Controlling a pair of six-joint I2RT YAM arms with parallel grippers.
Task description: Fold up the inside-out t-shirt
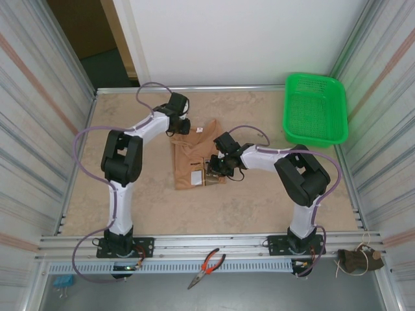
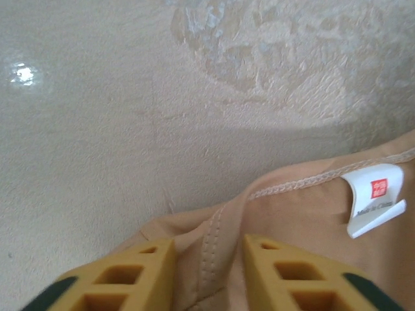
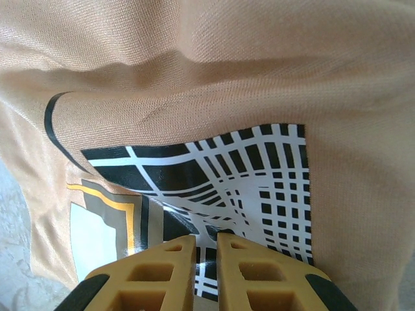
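On the beige mottled table point(image 1: 130, 194), at its middle, lies the tan thin-fabric t-shirt point(image 1: 188, 159). The left gripper point(image 2: 209, 243) is at the shirt's far collar edge, near the small white tag point(image 2: 373, 201), jaws partly apart astride a stitched seam; whether they pinch it cannot be told. The right gripper point(image 3: 206, 238) is at the near right edge, jaws almost together, clamping the black-and-white grid print point(image 3: 259, 175).

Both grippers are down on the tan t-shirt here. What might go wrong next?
1. The left gripper straddles a stitched seam at the edge of the t-shirt, jaws apart; closing there may catch only the seam and slip off.
2. The right gripper pinches fabric on the printed graphic; lifting may take one layer only, dragging the garment crooked.
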